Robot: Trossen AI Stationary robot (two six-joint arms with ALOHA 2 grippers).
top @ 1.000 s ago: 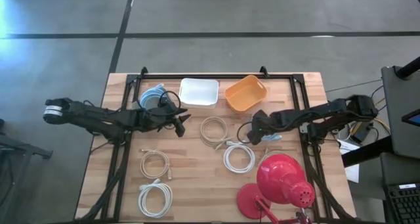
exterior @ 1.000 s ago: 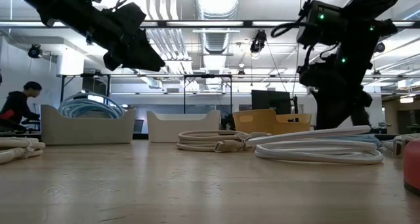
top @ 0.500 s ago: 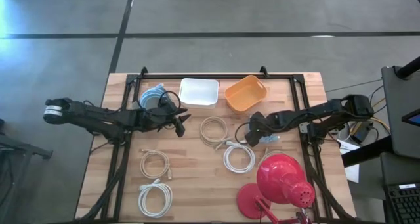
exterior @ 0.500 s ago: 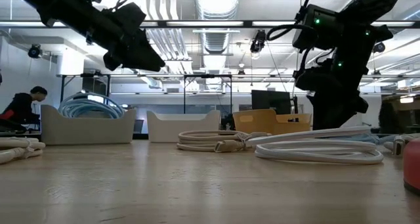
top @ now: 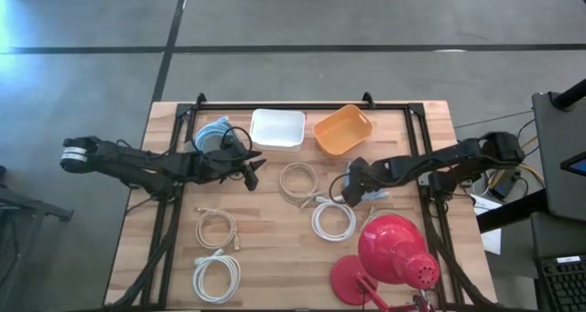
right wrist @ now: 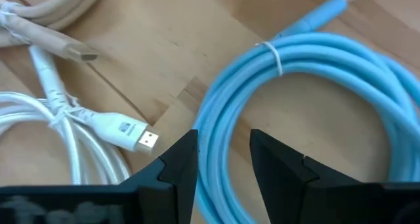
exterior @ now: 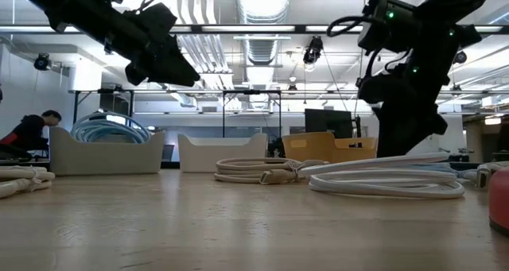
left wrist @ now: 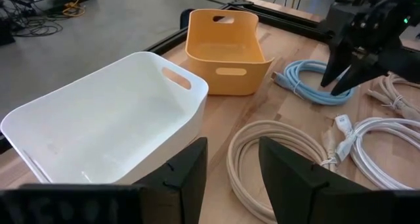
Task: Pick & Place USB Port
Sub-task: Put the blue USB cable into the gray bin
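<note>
The right pincer (right wrist: 223,178) has shifted sideways over the blue cable (right wrist: 308,112) on the tabletop (top: 265,230), fingers apart around its strands. It looks ready to close and grab. The left pincer (left wrist: 230,178) waits open by the white bin (left wrist: 105,125).

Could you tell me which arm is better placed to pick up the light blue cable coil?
The right. Its pincer is open directly over the blue cable, fingers straddling the coil's strands. The left pincer hangs near the white bin, across the table from that cable.
</note>
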